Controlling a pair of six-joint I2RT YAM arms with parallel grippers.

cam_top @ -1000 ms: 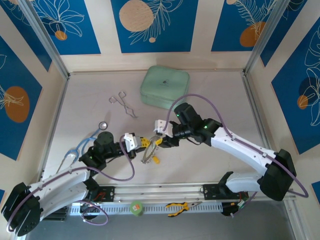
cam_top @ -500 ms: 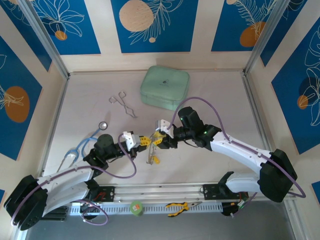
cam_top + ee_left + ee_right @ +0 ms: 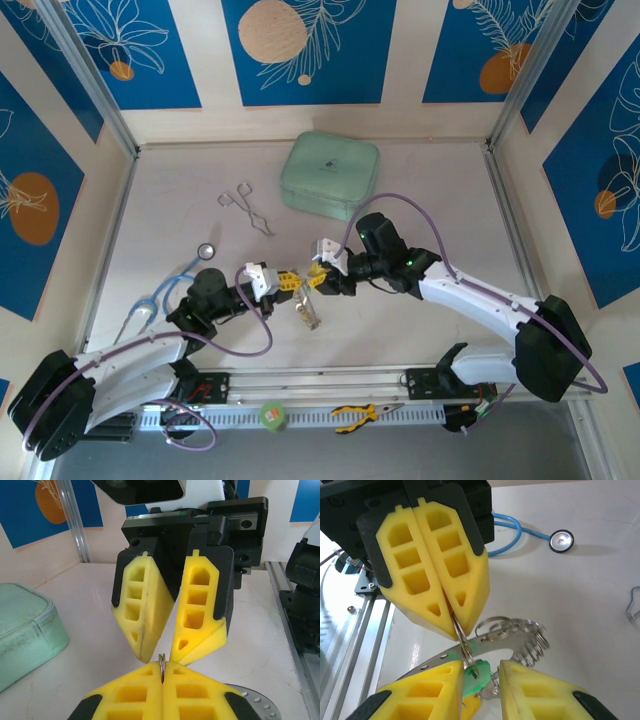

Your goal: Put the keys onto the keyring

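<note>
My left gripper (image 3: 291, 282) is shut on one small loop of the keyring (image 3: 309, 312), which hangs below it above the table. In the right wrist view the keyring (image 3: 527, 637) is a silver band fringed with small loops, and the pinched loop reaches down to the green-headed key (image 3: 482, 677). That key lies between the fingers of my right gripper (image 3: 481, 667), against the left finger (image 3: 425, 690), with a gap to the right one. A yellow key head (image 3: 470, 707) peeks out below it. The two grippers meet tip to tip; the right gripper (image 3: 161, 656) faces the left gripper (image 3: 162, 666).
A mint green case (image 3: 330, 175) lies at the back of the table, silver forceps (image 3: 247, 206) to its left. A blue stethoscope (image 3: 175, 288) lies beside the left arm. Yellow-handled pliers (image 3: 360, 412) and a small green roll of tape rest on the near rail.
The right gripper's jaws have narrowed around the green key head. The left gripper has shifted slightly right, and the keyring now hangs more edge-on between the two grippers.
</note>
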